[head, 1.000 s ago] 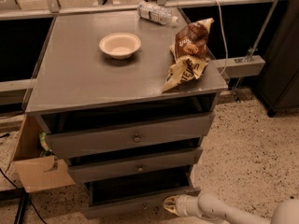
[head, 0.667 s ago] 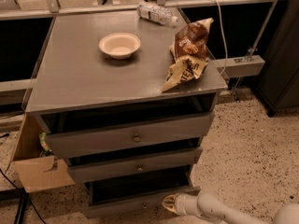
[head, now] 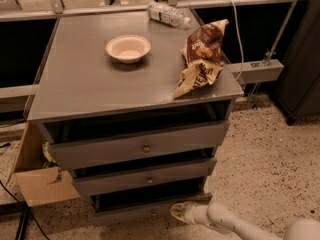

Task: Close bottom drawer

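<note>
Grey bench (head: 80, 84) with three drawers stacked beneath its top, standing on a speckled floor (head: 270, 154).

On the bench top:
- pale shallow bowl (head: 128, 48), upright, toward the back and left of centre
- clear water bottle (head: 167, 14) lying on its side at the back edge
- brown and yellow snack bag (head: 202, 59), crumpled, at the right side, its lower corner reaching the front edge
- bowl and bag are well apart; bottle is behind both

Drawers: all three stand pulled out, each with a dark gap above its front.
- top drawer (head: 140, 146): tallest and widest front, round knob at centre
- middle drawer (head: 145, 176): shorter front, small centre knob
- bottom drawer (head: 130, 214): lowest and slimmest front, just above the floor, open, dark interior showing behind the panel

Arm (head: 235, 224): white, comes in low from the lower right corner, sloping down toward the floor. Its end effector (head: 180, 211), yellowish at the tip, sits at the right-hand part of the bottom drawer's front panel, right up against it or just beside it. I cannot tell whether it actually touches. The end effector is shut; nothing is seen held in it.

Other: open cardboard box (head: 45, 184) on the floor at the bench's left side, touching or just beside it. A white cable (head: 235, 29) hangs behind the bench on the right.
</note>
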Controlling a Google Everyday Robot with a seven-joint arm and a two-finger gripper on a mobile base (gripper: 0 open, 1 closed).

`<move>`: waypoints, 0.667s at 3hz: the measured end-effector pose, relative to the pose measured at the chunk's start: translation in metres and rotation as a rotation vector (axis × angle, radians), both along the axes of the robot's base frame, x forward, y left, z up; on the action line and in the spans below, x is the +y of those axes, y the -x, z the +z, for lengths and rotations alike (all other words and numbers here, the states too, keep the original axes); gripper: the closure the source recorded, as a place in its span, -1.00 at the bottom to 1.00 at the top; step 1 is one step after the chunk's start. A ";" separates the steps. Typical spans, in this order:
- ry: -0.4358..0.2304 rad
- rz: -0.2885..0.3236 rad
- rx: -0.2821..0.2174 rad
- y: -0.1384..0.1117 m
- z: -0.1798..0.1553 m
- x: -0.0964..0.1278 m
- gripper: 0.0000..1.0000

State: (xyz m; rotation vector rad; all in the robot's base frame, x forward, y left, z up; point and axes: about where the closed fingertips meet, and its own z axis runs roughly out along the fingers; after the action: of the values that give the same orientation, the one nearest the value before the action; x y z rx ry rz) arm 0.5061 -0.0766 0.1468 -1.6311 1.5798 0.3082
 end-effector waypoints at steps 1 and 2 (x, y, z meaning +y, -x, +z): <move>-0.005 0.004 -0.064 -0.032 -0.003 0.009 1.00; -0.005 0.004 -0.064 -0.032 -0.003 0.009 1.00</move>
State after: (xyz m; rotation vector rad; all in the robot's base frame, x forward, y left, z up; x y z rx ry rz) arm 0.5381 -0.0672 0.1437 -1.6248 1.5269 0.2601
